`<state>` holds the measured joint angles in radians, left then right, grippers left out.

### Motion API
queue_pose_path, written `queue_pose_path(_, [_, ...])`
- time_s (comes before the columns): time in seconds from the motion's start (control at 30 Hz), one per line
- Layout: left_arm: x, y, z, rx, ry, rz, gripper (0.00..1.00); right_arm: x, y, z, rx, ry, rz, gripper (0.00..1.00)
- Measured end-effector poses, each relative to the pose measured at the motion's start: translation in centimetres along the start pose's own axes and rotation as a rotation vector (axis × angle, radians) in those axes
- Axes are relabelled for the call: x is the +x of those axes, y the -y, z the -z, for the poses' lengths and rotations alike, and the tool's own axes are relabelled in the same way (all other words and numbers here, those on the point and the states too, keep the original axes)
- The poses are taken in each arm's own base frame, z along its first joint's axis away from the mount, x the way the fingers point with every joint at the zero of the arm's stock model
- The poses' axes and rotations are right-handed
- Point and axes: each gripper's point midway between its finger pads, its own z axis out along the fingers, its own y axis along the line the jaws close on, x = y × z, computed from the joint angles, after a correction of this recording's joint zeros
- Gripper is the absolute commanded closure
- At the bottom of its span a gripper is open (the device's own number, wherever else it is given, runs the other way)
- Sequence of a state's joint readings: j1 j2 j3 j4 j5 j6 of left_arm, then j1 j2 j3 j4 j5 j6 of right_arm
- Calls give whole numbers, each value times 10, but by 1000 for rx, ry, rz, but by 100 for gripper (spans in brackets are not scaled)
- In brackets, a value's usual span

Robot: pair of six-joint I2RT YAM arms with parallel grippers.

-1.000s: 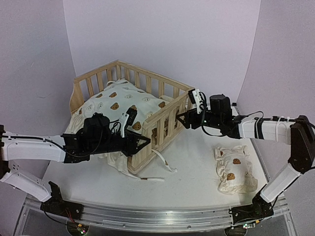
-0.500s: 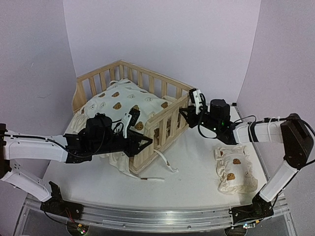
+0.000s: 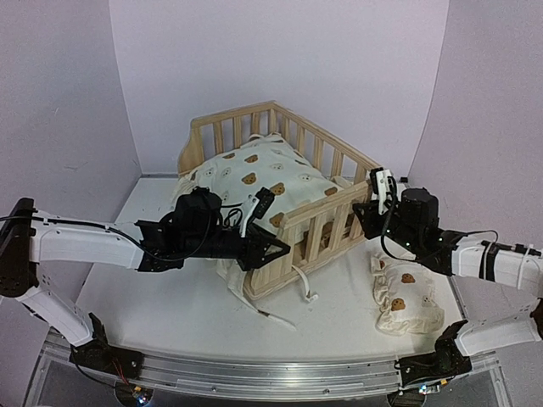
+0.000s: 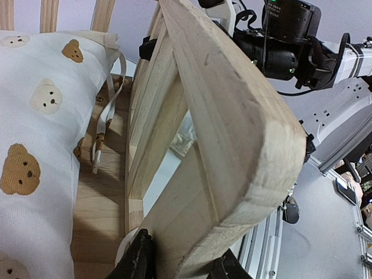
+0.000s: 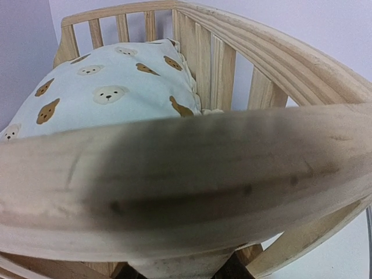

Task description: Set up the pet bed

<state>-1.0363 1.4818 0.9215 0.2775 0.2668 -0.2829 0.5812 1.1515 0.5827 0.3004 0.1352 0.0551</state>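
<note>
Rightward and turned: that is how the pet bed has gone since a second ago. It now stands mid-table, toward the back wall, and my left arm reaches farther across.

From above I see my left gripper at the near end of the front rail and my right gripper at its far end. Only the left wrist view shows the grip plainly: my left gripper is clamped on the end post of the pet bed, one finger on each side. It also shows a tie hanging off the cushion inside the rail.

In the right wrist view the rail of the pet bed runs blurred across the lower frame. My right gripper shows only as dark slivers at the bottom edge, closed on that rail as far as I can make out. Beyond the rail lies the cushion.

My left arm hides the cushion's near corner from above. The pillow lies on the table just beside my right arm.
</note>
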Motion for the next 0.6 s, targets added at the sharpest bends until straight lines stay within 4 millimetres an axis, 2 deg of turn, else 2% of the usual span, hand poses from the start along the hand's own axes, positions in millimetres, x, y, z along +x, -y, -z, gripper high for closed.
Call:
queue_pose_path(0.13, [-1,-4,1,-1,-15,-9,55,-1,1,-5,17,-63,-2,74])
queue_pose_path(0.2, [-1,-11,5,-22,-17,24,38,-1,0,-8,16,-124,0,60])
queue_pose_path(0.23, [2,-15,10,-34,-16,42,33,-1,-3,-9,8,-156,0,49])
queue_pose_path(0.37, [27,-29,46,-93,-28,129,26,2,-15,-7,-42,-252,-44,27])
queue_pose_path(0.47, [46,-35,75,-135,-33,201,26,14,-25,6,-99,-339,-70,20])
queue_pose_path(0.6, [75,-49,98,-202,-47,314,24,28,-35,27,-164,-428,-103,12])
